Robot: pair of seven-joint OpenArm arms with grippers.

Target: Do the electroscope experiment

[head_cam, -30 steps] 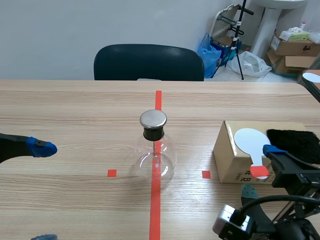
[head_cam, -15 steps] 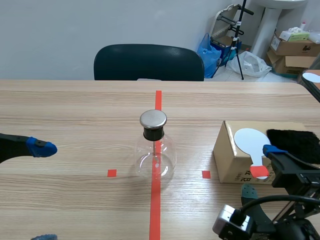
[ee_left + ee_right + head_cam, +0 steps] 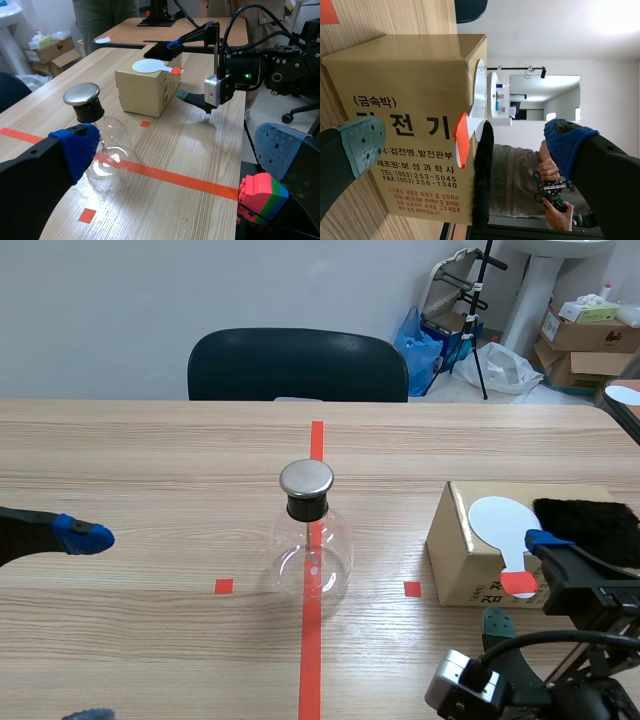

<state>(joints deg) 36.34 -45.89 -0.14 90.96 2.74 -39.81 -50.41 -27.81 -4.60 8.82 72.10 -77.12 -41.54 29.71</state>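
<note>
Right wrist view, white paddle (image 3: 478,95) atop box (image 3: 410,95), ahead of parted fingers (image 3: 362,145)

A glass flask (image 3: 115,150) stands near a cardboard box (image 3: 142,91) on the table (image 3: 195,150).

Left gripper (image 3: 177,150) and right gripper (image 3: 465,144) hover low, fingers (image 3: 75,149) apart.

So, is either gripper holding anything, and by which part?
Nothing is held: the left gripper is open, flask ahead; the right gripper is open, facing the box.
</note>
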